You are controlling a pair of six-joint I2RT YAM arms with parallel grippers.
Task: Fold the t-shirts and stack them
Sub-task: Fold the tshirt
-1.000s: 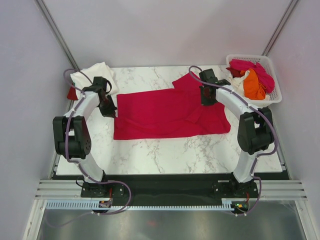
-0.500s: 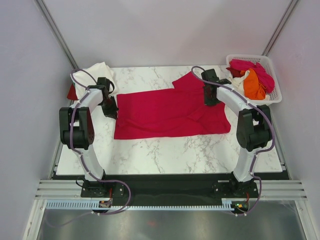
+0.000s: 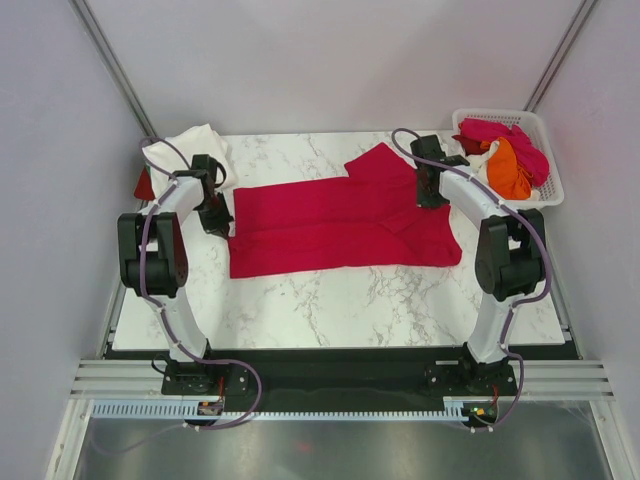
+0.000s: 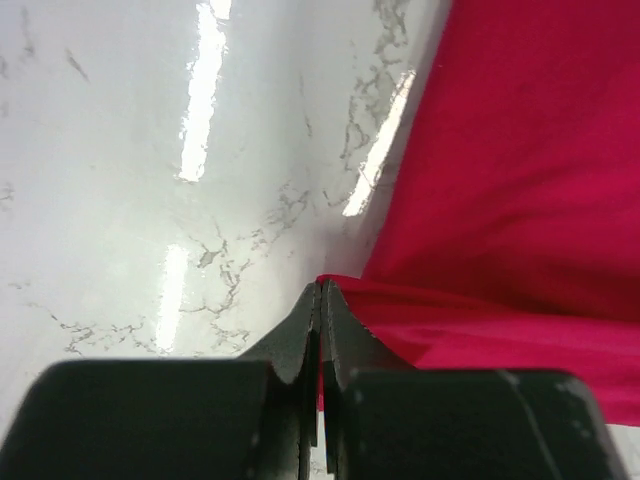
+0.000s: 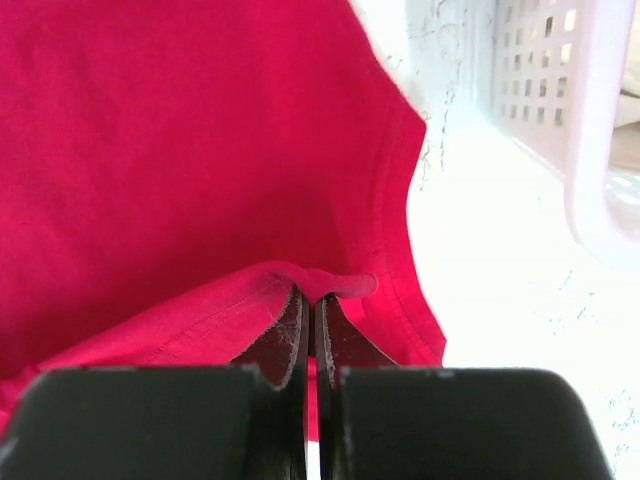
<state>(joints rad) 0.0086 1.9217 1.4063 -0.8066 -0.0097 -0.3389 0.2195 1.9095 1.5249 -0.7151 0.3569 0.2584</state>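
Observation:
The crimson-red t-shirt (image 3: 340, 225) lies spread across the marble table. My left gripper (image 3: 218, 215) is shut on its left edge; in the left wrist view the jaws (image 4: 322, 290) pinch the red cloth (image 4: 500, 200) just above the marble. My right gripper (image 3: 432, 190) is shut on the shirt's right edge; in the right wrist view the fingers (image 5: 312, 300) grip a fold of red cloth (image 5: 180, 150). A cream-white t-shirt (image 3: 190, 148) lies at the table's back left corner. Pink and orange shirts (image 3: 505, 155) fill the basket.
The white lattice basket (image 3: 545, 190) stands at the back right, its wall close beside my right gripper in the right wrist view (image 5: 570, 100). A small red item (image 3: 144, 185) lies at the table's left edge. Bare marble (image 3: 330, 300) lies in front of the red shirt.
The left gripper moved down a little towards the table. The right gripper shifted right, towards the basket. The front hem is about where it was.

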